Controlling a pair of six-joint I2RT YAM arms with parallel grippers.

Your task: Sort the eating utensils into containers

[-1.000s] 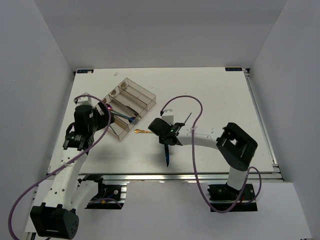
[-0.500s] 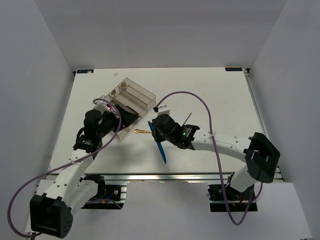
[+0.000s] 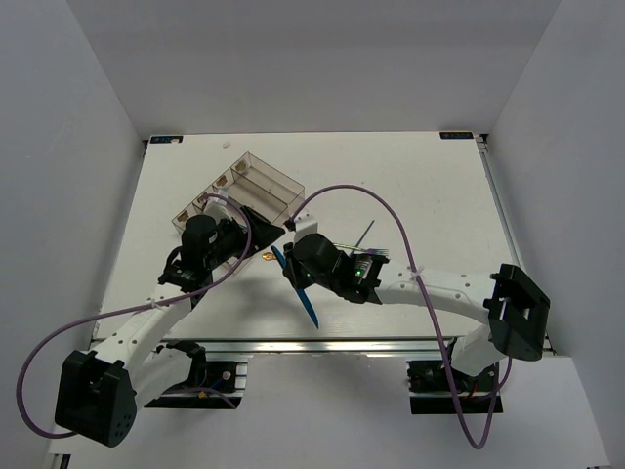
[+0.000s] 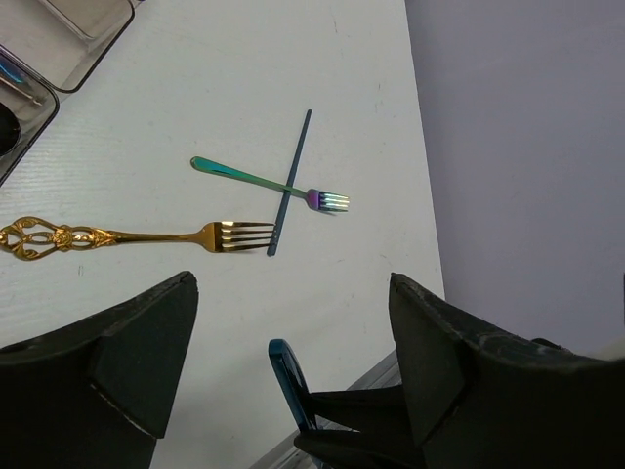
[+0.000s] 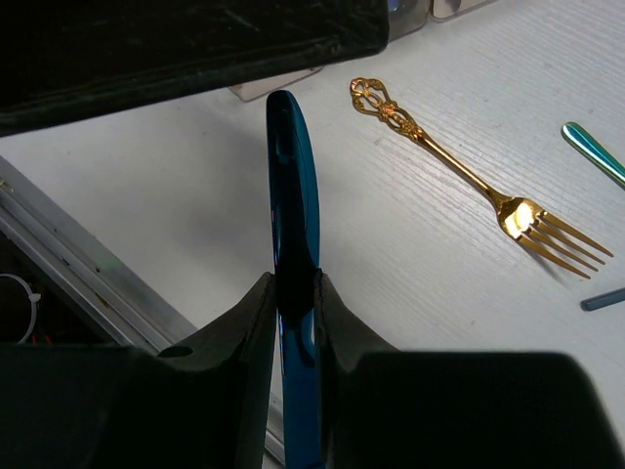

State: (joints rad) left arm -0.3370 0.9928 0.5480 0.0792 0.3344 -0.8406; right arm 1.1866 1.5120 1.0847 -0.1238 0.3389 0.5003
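My right gripper is shut on a blue utensil and holds it above the table, just right of the tray; in the right wrist view the blue utensil sticks out past the closed gripper. My left gripper is open and empty, hovering by the tray's near end, facing the blue utensil's tip. A gold fork lies on the table between the grippers. A rainbow fork lies crossed over a dark blue chopstick. The clear organiser tray holds several utensils.
The table's near edge and metal rail run on the near side of both grippers. The tray's corner is at the upper left of the left wrist view. The right arm's purple cable loops over the table's middle.
My left gripper has swung right and nearer, over the tray's near end towards the gold fork. My right gripper has carried the blue utensil left towards it.
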